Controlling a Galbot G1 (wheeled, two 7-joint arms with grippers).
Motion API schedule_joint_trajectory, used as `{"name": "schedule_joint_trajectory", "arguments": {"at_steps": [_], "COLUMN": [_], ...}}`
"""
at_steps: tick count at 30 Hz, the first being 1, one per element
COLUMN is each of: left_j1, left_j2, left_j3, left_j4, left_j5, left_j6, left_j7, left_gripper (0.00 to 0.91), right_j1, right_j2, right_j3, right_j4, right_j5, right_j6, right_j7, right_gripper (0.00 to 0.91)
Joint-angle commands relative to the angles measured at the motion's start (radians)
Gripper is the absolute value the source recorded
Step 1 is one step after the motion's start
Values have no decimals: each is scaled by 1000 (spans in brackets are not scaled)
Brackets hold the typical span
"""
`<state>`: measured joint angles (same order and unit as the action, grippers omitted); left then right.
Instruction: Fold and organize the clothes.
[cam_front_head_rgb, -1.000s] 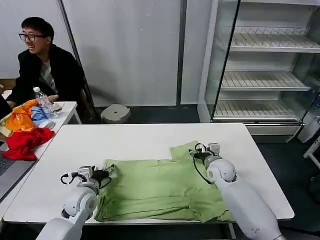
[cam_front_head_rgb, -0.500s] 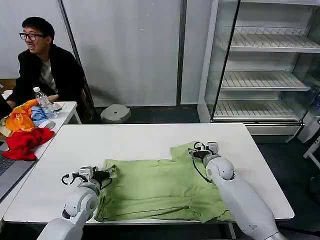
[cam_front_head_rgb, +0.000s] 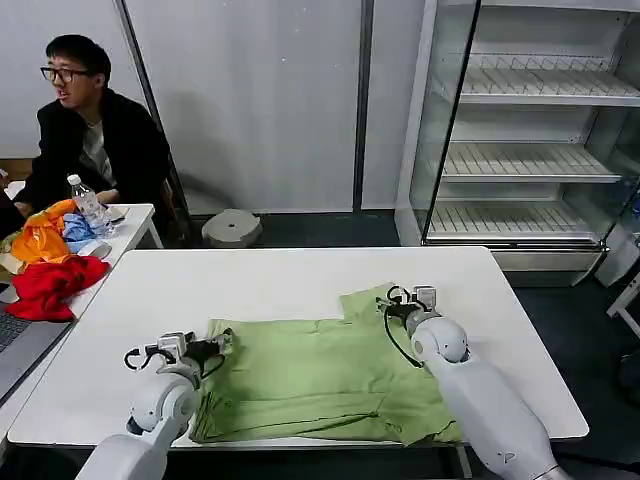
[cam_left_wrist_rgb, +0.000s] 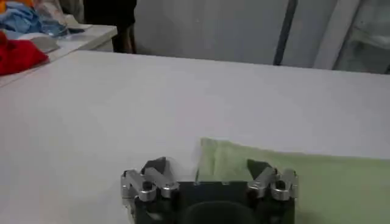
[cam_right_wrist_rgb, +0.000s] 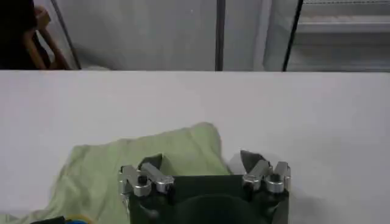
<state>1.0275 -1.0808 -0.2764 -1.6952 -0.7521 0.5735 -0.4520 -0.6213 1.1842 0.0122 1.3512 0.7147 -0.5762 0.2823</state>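
Meanwhile, hardly anything had shifted: the green shirt still lay spread along the table's near edge, left gripper and right gripper both spread open at its far corners, folding evidently unstarted.

Both arms are reaching forward from the bottom of the head view, low and nearly level. The left gripper is pointing toward the robot's right, its fingers standing spread apart with a clear gap between them. The right gripper is sitting farther forward than the left one, at the end of a long white forearm, and its fingers are likewise standing wide apart, holding nothing between them.
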Motion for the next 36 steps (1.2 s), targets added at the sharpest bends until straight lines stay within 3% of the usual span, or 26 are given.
{"name": "schedule_joint_trajectory", "arguments": {"at_steps": [1, 26, 36], "left_j1": [9, 6, -7], "left_j2": [-2, -2, -12], "left_j3": [9, 13, 14], "left_j4": [-5, -13, -27], "left_j5": [-5, -6, -7], "left_j6": [4, 4, 4], "left_j7": [3, 3, 1], "left_gripper": [20, 20, 10], "right_j1": [-2, -26, 36], "right_j2": [3, -2, 7], "right_j3": [5, 19, 23], "right_j4": [1, 30, -15], "right_j5": [6, 24, 21], "right_j6": [-2, -1, 69], "right_j7": [-1, -6, -18], "right_gripper": [0, 0, 0]}}
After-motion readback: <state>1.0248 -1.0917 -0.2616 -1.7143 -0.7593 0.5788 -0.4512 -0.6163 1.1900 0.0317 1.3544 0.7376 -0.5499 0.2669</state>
